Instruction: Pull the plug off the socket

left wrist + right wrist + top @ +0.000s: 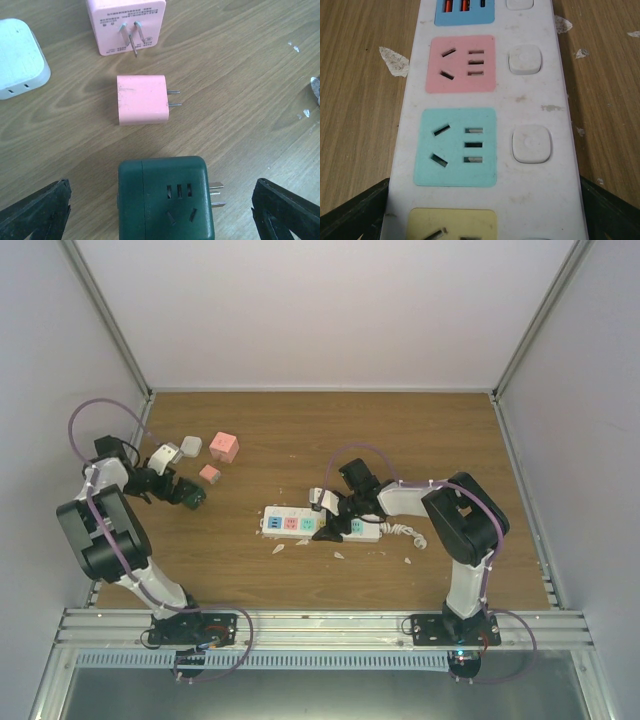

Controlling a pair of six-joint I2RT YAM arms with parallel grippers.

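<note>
Left wrist view: the left gripper [161, 186] stands spread wide, one finger on either side of a dark green plug [165, 200] that lies untouched on the table [250, 75], with a small pink plug [142, 99] just beyond. The socket [300, 523] lies flat mid-table, well apart from that plug. The right gripper [484, 187] straddles the socket's long edges, and I cannot tell whether it clamps them.

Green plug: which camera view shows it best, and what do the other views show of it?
Left wrist view. The green plug fills the lower centre, its outlet slots and three prongs clear. Top external shows it only as a small dark shape. Right wrist shows just the socket, no plug.
</note>
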